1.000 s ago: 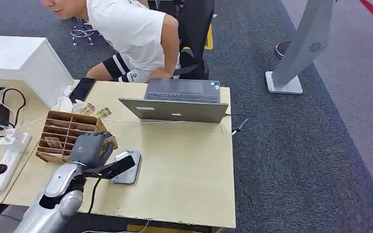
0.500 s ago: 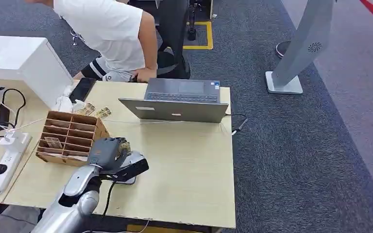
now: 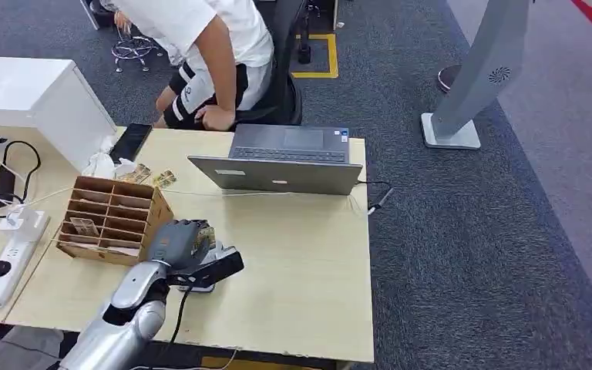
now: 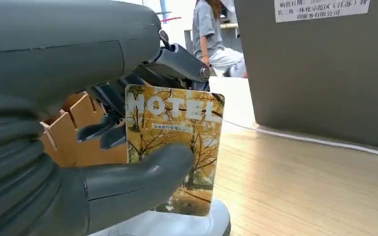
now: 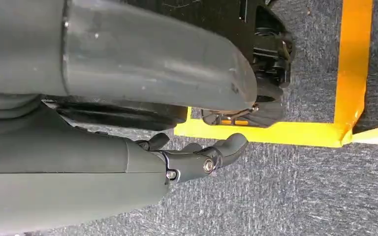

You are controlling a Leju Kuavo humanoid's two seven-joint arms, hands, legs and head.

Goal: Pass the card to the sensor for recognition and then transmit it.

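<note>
In the left wrist view my left hand (image 4: 93, 182) pinches a yellow card (image 4: 174, 147) printed "HOTEL" between thumb and fingers. The card stands upright just above the white sensor pad (image 4: 182, 225). From the head view, the left hand (image 3: 176, 240) hovers over the sensor (image 3: 217, 252) on the wooden table (image 3: 301, 262), with a corner of the card (image 3: 207, 233) peeking past the fingers. The hand and wrist hide most of the sensor. My right hand (image 5: 197, 157) hangs beside my body over grey carpet, fingers loosely extended and holding nothing.
A cardboard slotted organizer (image 3: 112, 216) with more cards stands just left of the hand. An open laptop (image 3: 285, 162) sits at the table's far side, and a power strip (image 3: 8, 262) with cables lies at left. A person (image 3: 208, 46) leans beyond the table.
My left hand carried the card rightward from beside the organizer to above the sensor. The person behind the table has shifted.
</note>
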